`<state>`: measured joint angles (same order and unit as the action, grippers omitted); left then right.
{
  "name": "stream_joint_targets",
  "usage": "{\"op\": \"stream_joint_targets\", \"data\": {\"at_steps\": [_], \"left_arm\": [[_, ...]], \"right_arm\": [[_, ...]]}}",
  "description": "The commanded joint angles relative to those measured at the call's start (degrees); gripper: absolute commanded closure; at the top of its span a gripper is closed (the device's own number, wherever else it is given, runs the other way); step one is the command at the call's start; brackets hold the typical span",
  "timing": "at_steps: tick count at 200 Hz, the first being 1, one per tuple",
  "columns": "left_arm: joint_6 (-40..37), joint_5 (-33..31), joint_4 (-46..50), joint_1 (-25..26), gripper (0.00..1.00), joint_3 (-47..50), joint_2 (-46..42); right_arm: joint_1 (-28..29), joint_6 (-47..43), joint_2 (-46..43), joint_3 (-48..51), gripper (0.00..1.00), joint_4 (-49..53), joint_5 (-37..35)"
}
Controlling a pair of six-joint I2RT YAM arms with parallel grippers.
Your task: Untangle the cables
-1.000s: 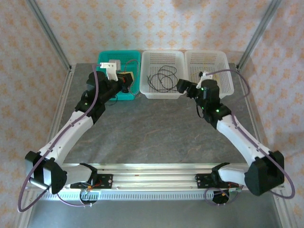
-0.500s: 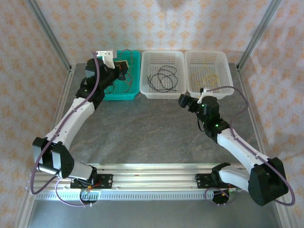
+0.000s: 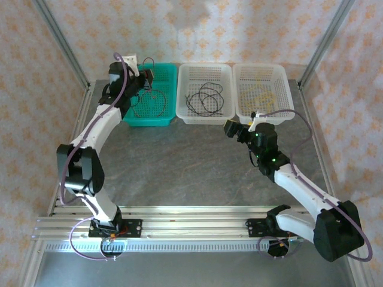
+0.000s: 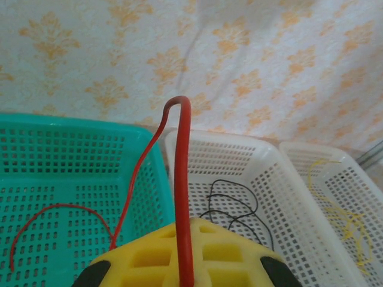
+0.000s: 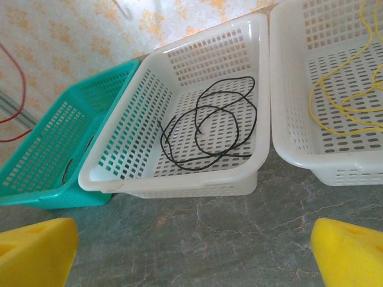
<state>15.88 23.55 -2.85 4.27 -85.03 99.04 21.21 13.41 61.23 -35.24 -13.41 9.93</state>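
Rising from between the yellow foam pads (image 4: 227, 263) of the left pincer (image 4: 185, 254), which is clamped on it, the red cable (image 4: 182, 179) is a thin, smooth, round strand. It stands nearly upright, folds in a tight hairpin and falls as a slack line into the teal basket (image 4: 54, 161), where more of it lies in a loose arc on the floor. That basket is rigid plastic, rectangular, its walls and floor pierced by a grid of small slots. The pads are soft-looking blocks moulded with square pockets.

Just beside the teal basket stands the middle white basket (image 5: 263, 89), of the same slotted plastic with a rounded rim. The black cable (image 5: 209, 125) lies on its floor in several overlapping rings. Next along, the right white basket (image 5: 299, 140) holds the yellow cable (image 5: 344, 95), bent in wide, wavy loops. The three baskets sit in a row at the far edge of the worktop (image 3: 191, 167), a grey, matt, stone-veined surface.

The right pincer (image 5: 191, 254) hovers low over bare worktop just in front of the middle basket, its yellow foam pads spread wide apart with nothing between them.

From above, the left arm (image 3: 99, 125), white-linked with black joints, reaches over the teal basket's left side and covers part of it. The right arm (image 3: 299, 182) lies across the worktop's right half. Behind the baskets hangs pale wallpaper (image 4: 269, 72) with an orange ornament, and aluminium posts (image 3: 60, 42) slant at both sides.
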Motion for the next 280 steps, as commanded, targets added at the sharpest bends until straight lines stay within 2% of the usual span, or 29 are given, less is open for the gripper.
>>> {"op": "stream_joint_targets", "data": {"at_steps": [1, 22, 50, 82, 139, 171, 201, 226, 249, 280], "left_arm": [[-1.96, 0.73, 2.43, -1.06, 1.00, -5.05, 3.89], [-3.67, -1.45, 6.75, -1.20, 1.00, -9.35, 8.68], [-5.48, -7.82, 14.74, -1.11, 1.00, -15.49, 15.30], [-6.65, -11.48, 17.53, -1.13, 1.00, -16.87, 18.76], [-6.52, -10.49, 16.11, -0.95, 0.58, -16.14, 19.16], [-6.23, -10.20, 13.98, 0.00, 0.33, -13.46, 15.36], [-5.06, -11.80, 9.95, 1.45, 0.11, -6.46, 7.90], [-1.80, -13.26, 3.01, 2.13, 0.01, 4.23, -0.34], [1.07, -13.89, -6.19, 2.27, 0.01, 16.54, -8.27], [2.48, -16.71, -16.45, 2.49, 0.00, 32.83, -17.89]], "right_arm": [[-0.03, -2.56, -1.48, -1.75, 0.00, 1.59, 1.90], [-0.02, -2.82, -1.38, -2.40, 0.00, 3.30, 2.15], [-0.03, -3.12, -1.55, -2.88, 0.00, 4.87, 1.95], [-0.03, -3.04, -1.73, -2.97, 0.00, 4.98, 1.75], [0.02, -2.57, -2.65, -2.77, 0.00, 4.73, 1.09], [-0.03, -0.46, -4.18, -0.57, 0.00, 1.12, -4.79], [-0.02, -0.68, -4.08, 0.67, 0.00, -0.42, -8.42], [-0.03, -1.34, -3.06, 1.03, 0.00, -1.03, -13.56], [-0.20, -1.49, -0.99, 2.27, 0.00, -2.35, -20.32], [-0.47, -2.26, 1.59, 4.01, 0.00, -5.23, -25.33]]}}
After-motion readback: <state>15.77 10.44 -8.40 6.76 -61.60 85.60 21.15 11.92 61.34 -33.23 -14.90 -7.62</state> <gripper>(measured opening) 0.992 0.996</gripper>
